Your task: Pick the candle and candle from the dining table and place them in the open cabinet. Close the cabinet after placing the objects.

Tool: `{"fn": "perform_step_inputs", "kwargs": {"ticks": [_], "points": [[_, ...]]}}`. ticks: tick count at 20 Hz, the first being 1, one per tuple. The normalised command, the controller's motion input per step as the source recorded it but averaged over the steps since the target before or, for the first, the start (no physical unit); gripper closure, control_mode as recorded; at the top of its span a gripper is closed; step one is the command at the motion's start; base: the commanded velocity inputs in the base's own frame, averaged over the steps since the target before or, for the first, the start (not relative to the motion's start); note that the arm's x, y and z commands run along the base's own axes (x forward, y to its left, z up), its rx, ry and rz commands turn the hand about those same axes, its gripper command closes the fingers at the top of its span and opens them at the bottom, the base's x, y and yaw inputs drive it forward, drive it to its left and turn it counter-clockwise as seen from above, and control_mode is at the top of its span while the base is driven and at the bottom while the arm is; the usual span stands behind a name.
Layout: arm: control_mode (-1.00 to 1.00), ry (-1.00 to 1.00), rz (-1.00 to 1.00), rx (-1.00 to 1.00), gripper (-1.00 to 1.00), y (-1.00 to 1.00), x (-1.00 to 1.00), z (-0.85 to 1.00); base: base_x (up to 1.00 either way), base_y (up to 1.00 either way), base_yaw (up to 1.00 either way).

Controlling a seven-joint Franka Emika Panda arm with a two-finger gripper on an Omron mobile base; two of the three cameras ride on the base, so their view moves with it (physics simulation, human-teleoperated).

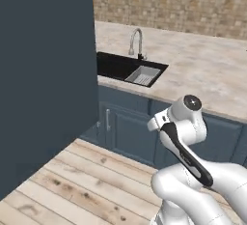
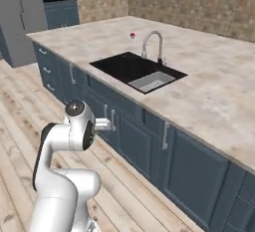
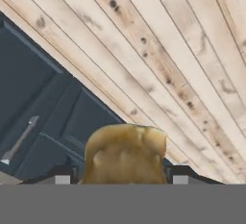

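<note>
**Gripper holding a yellow-gold candle**

The gripper (image 3: 117, 179) clasps the squat candle (image 3: 126, 153) between its two dark fingertips (image 3: 61, 177), jaws partly spread around it. The candle looks lumpy, ribbed and golden-yellow. Beyond it lie pale wooden floorboards (image 3: 168, 59) and blue-grey cupboard fronts (image 3: 43, 117) with a silver handle (image 3: 19, 140).

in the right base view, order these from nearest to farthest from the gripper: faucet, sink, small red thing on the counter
1. Sink, black basin set in the counter, closest to the gripper.
2. Faucet, just behind the basin.
3. Small red thing, farther back on the stone top.
</note>
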Motion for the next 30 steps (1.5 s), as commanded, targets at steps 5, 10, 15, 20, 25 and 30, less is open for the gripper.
{"fn": "perform_step_inputs", "kwargs": {"ticks": [5, 10, 15, 20, 25, 30], "points": [[1.0, 0.0, 0.0, 0.0, 1.0, 0.0, 0.0, 0.0, -0.33, 0.0, 0.65], [1.0, 0.0, 0.0, 0.0, 1.0, 0.0, 0.0, 0.0, -0.26, -0.11, 0.61], [1.0, 0.0, 0.0, 0.0, 1.0, 0.0, 0.0, 0.0, -0.15, -0.03, 0.59], [1.0, 0.0, 0.0, 0.0, 1.0, 0.0, 0.0, 0.0, -0.22, -0.06, 0.56], [1.0, 0.0, 0.0, 0.0, 1.0, 0.0, 0.0, 0.0, -0.18, -0.09, 0.53], [1.0, 0.0, 0.0, 0.0, 1.0, 0.0, 0.0, 0.0, -0.25, -0.11, 0.52]]}}
